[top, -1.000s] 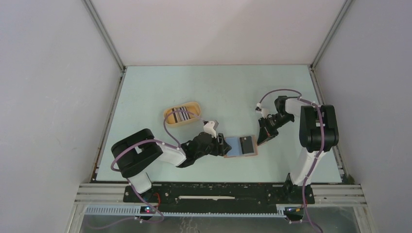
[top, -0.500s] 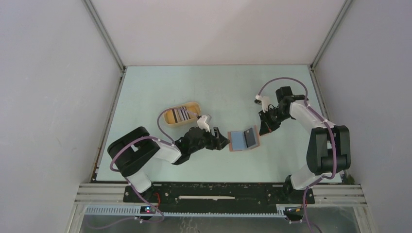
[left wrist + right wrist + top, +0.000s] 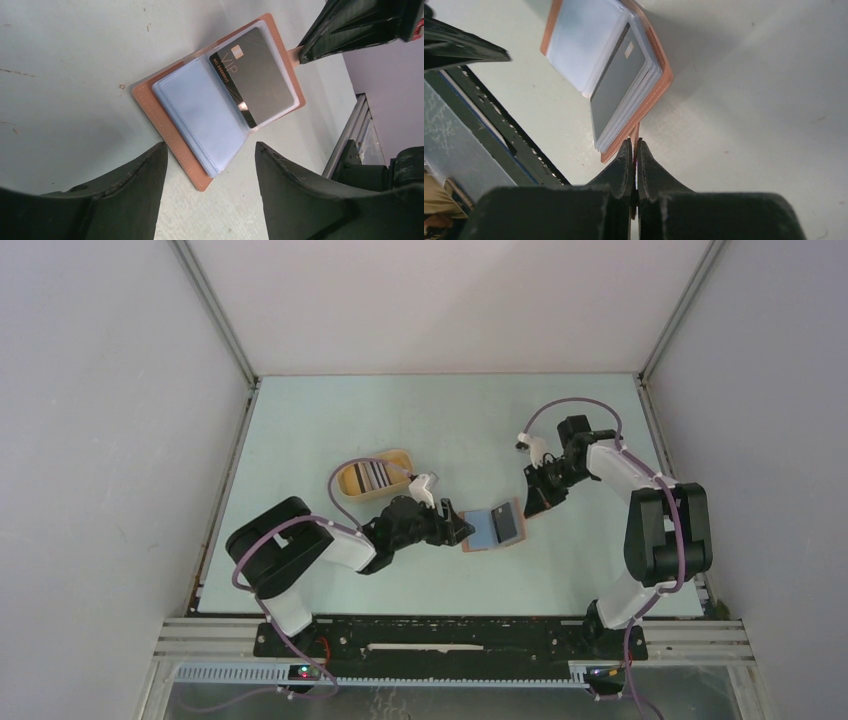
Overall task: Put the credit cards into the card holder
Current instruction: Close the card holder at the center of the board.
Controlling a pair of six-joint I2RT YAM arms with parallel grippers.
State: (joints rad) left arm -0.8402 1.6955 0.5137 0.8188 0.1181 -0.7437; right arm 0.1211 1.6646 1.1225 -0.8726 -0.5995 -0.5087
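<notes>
The reddish-brown card holder (image 3: 482, 543) lies open on the table, blue-grey sleeves up. A dark grey card (image 3: 507, 523) sits in its right page; it also shows in the left wrist view (image 3: 255, 75) and the right wrist view (image 3: 616, 85). My right gripper (image 3: 530, 502) is shut on the holder's tab (image 3: 634, 132) at its right edge, which is lifted a little. My left gripper (image 3: 464, 531) is open and empty, just left of the holder (image 3: 165, 120), jaws wide apart. More credit cards (image 3: 372, 474) stand in the yellow oval tray (image 3: 345, 483).
The yellow tray sits behind my left arm, left of the holder. Grey walls close in the table on three sides. The rail along the near edge (image 3: 350, 145) shows past the holder in the left wrist view.
My right gripper has drawn the holder by its tab a little left and away, turning it. My left gripper has come off the holder's left edge and followed it.
</notes>
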